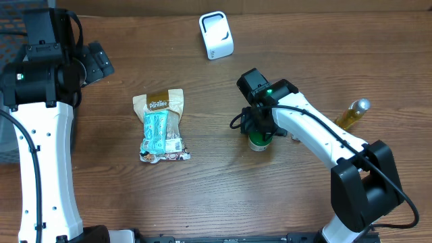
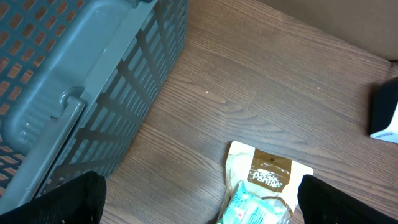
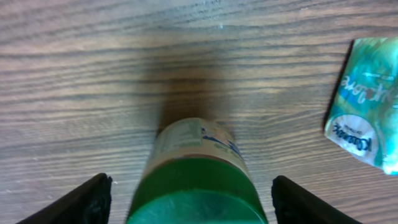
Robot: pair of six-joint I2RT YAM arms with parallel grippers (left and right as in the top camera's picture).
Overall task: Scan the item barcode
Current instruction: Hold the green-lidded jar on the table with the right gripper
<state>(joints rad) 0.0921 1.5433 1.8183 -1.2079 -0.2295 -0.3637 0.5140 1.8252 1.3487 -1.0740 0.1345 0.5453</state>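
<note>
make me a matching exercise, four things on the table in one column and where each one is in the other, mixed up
1 white scanner
2 snack bag
3 green-lidded jar
4 yellow bottle

a between the fingers of the right gripper
b far side, middle
c far right
d lying flat, left of centre

Pairs: 1-b, 2-d, 3-a, 4-c

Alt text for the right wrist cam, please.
A green-capped bottle stands between the open fingers of the right gripper, with gaps on both sides. It sits on a wooden table; a teal packet lies at the frame's right edge.
</note>
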